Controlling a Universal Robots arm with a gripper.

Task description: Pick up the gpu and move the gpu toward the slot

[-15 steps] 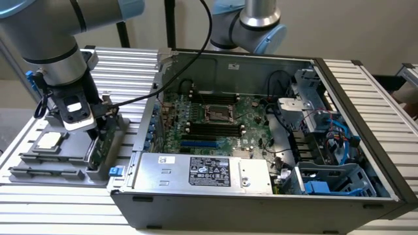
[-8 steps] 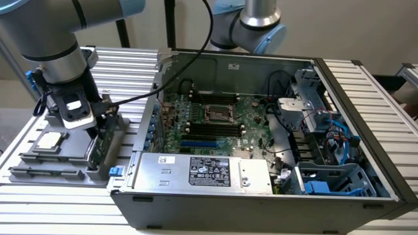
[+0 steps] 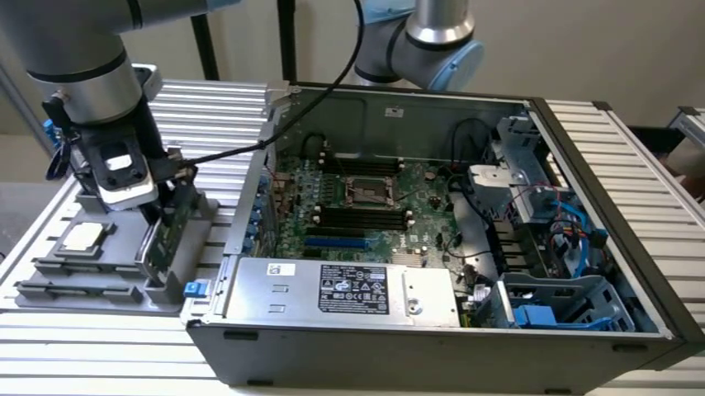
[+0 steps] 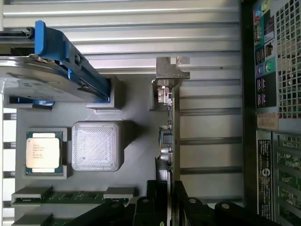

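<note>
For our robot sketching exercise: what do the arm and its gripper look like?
The robot arm is silver-grey metal cylinders with black joint bands and a pale blue joint cap. A thin black cable trails from it. The gripper is black with a white panel.

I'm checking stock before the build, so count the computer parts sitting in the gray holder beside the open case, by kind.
gpu: 1
hard drive with blue rails: 1
processor chip: 1
memory modules: 2
Total: 5
</note>
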